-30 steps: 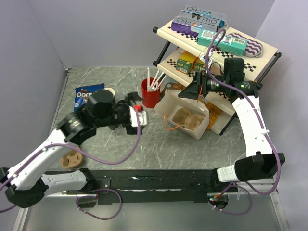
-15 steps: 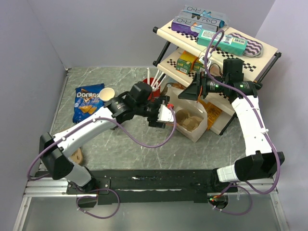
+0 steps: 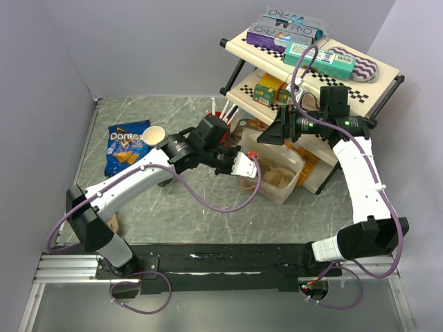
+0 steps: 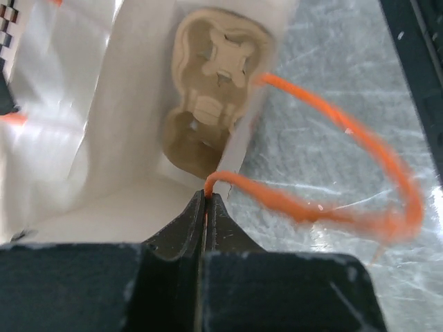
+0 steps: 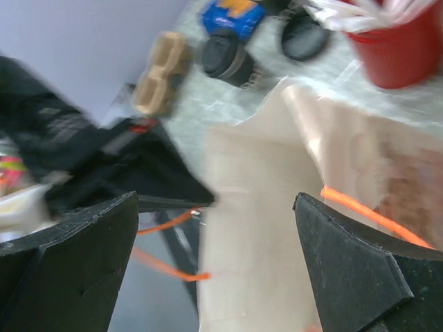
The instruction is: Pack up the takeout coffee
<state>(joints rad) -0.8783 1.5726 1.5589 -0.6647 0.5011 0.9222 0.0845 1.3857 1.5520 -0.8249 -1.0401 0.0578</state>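
The left gripper (image 4: 206,200) was pinched shut on the orange cord handle (image 4: 311,200) of the white paper carry bag (image 4: 124,117), right where the cord met the bag's near rim. The right gripper (image 5: 214,207) hung over the bag's far side with its jaws spread wide, holding nothing. A tan moulded-pulp cup carrier (image 4: 211,90) lay in the bottom of the bag.

The takeout coffee (image 3: 154,135), a small paper cup with a cream-white inside and a dark sleeve, sat on the grey marbled table (image 3: 291,221) at the far left. It was just beside a blue crisp packet (image 3: 124,146) and well apart from the bag on the right. Neither gripper touched it.

Its cream interior showed to the overhead camera, so its mouth pointed up and no lid covered it. Its long axis looked upright or close to it, though a slight lean could not be ruled out from that one view.

The cup would probably be light, with thin walls that give under a hard squeeze, and stiffest at the rolled rim and the base. The sleeve likely offered the best friction. A sensible hold would be across the sleeve at mid-height with gentle pressure, keeping the cup upright. If it held liquid, tipping the uncovered mouth would spill it.
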